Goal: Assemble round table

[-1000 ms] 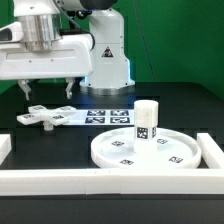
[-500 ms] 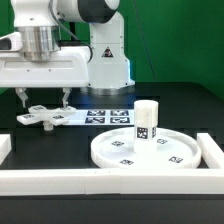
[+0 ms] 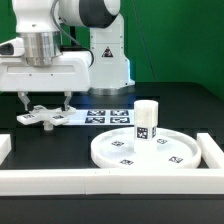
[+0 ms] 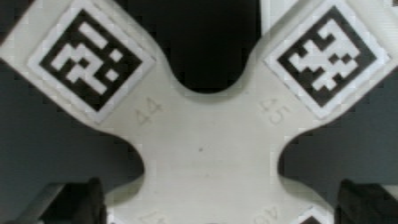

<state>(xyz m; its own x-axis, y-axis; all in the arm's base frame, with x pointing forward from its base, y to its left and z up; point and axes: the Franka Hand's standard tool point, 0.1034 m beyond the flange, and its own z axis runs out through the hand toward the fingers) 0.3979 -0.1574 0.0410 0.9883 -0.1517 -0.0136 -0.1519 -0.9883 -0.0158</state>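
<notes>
The white cross-shaped foot (image 3: 45, 115) stands raised on a short peg above the black table at the exterior view's left. My gripper (image 3: 44, 101) hangs right over it, open, with one finger on each side of it. In the wrist view the foot (image 4: 210, 140) fills the frame with two tagged arms, and the dark fingertips (image 4: 75, 205) stand apart from its waist on both sides. The large round disc (image 3: 147, 150) lies at the front right, with the short cylindrical post (image 3: 146, 122) standing upright on it.
The marker board (image 3: 105, 115) lies flat behind the disc, beside the foot. White straight border walls run along the front (image 3: 100, 183) and at the right (image 3: 212, 150). The arm's base (image 3: 107, 60) stands at the back.
The gripper has come down toward the foot. The foot, disc and post have not moved.
</notes>
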